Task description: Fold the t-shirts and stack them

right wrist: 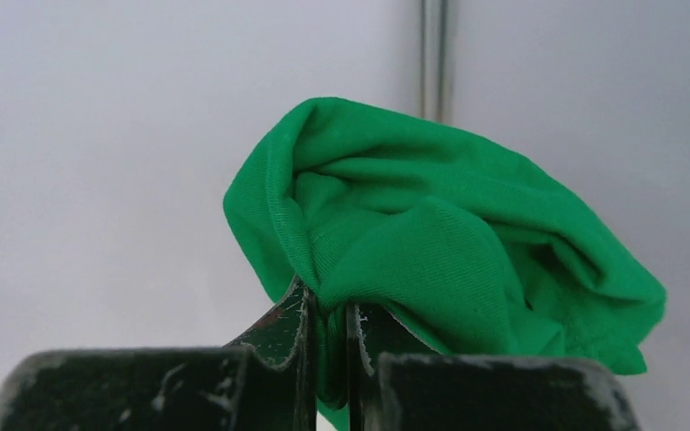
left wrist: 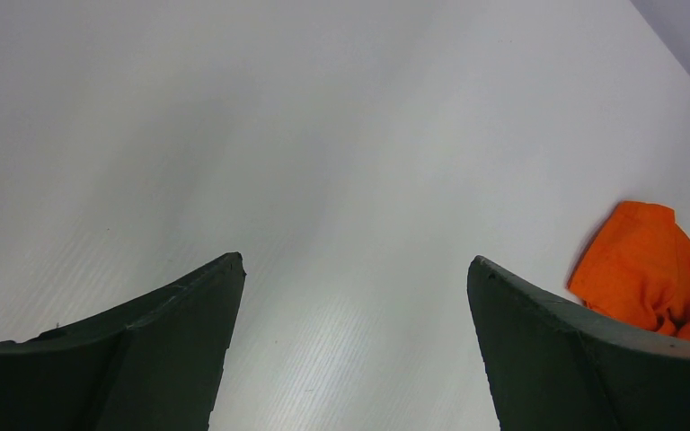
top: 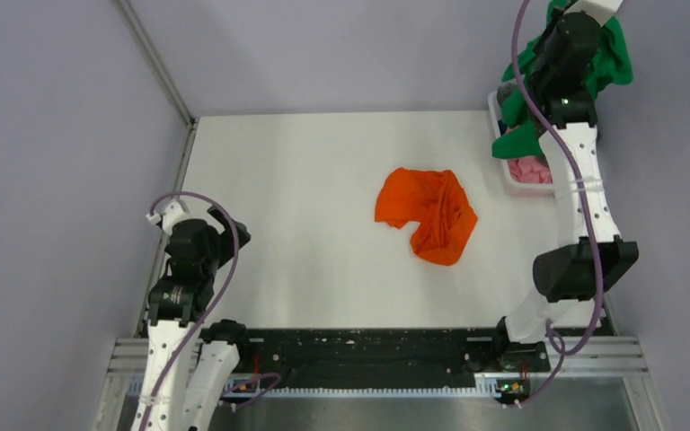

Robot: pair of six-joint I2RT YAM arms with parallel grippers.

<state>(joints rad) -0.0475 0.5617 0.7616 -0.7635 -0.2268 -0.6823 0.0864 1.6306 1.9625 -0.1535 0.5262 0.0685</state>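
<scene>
**Right gripper**: jaws almost closed, pinching a fold of the green t-shirt. The shirt hangs bunched in the air at the table's 1 o'clock corner, above the white basket, and its lower cloth reaches the basket rim. Pink cloth inside the basket is possibly another garment.

**Left gripper**: jaws spread wide, holding nothing, well above the table at 8 o'clock.

**Orange t-shirt**: crumpled near the table's centre, at the left gripper's 2 o'clock.
</scene>
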